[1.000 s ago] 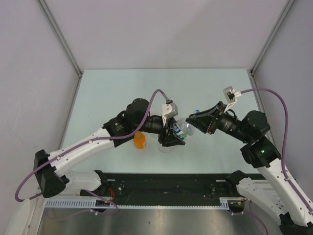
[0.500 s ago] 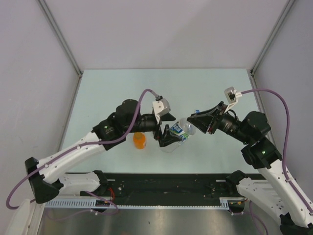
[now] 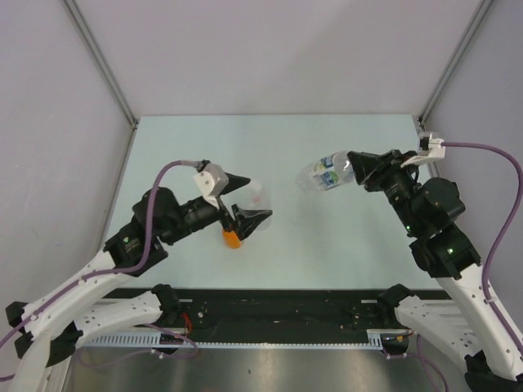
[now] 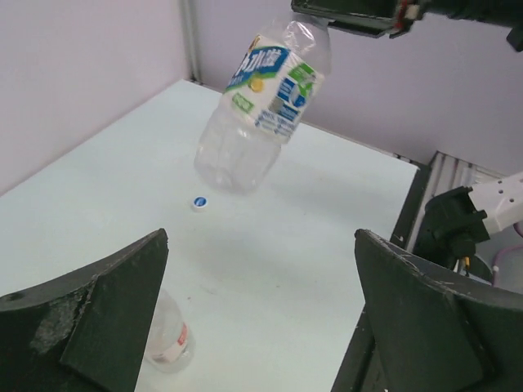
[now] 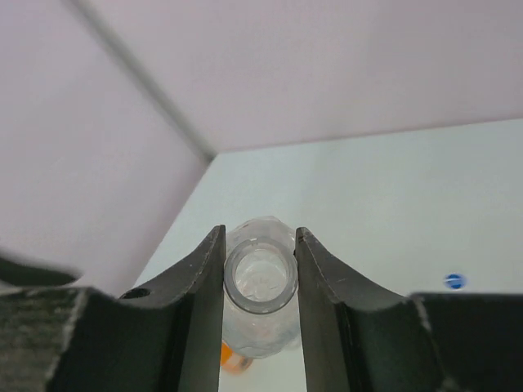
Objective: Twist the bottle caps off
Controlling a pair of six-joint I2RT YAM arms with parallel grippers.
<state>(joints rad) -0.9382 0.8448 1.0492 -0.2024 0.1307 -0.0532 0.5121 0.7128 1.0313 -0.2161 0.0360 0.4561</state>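
Note:
My right gripper (image 3: 353, 167) (image 5: 260, 235) is shut on the open, capless neck of the clear bottle with the blue-white label (image 3: 321, 175) (image 4: 260, 106) (image 5: 260, 282). It holds that bottle tilted in the air over the table's right middle. A small blue cap (image 4: 198, 202) (image 5: 454, 281) lies on the table below it. My left gripper (image 3: 243, 201) (image 4: 261, 245) stands wide open and empty at the left middle. The clear bottle with the red-white label (image 3: 259, 196) (image 4: 167, 343) stands by its left finger. The orange bottle (image 3: 233, 238) (image 5: 233, 359) stands just nearer than the gripper.
The pale green table (image 3: 343, 237) is closed in by grey walls on three sides. A black rail (image 3: 278, 314) runs along the near edge between the arm bases. Purple cables loop over both arms.
My left gripper opened, let go of the blue-white bottle and drew back to the left. My right gripper carried the bottle up and away to the right.

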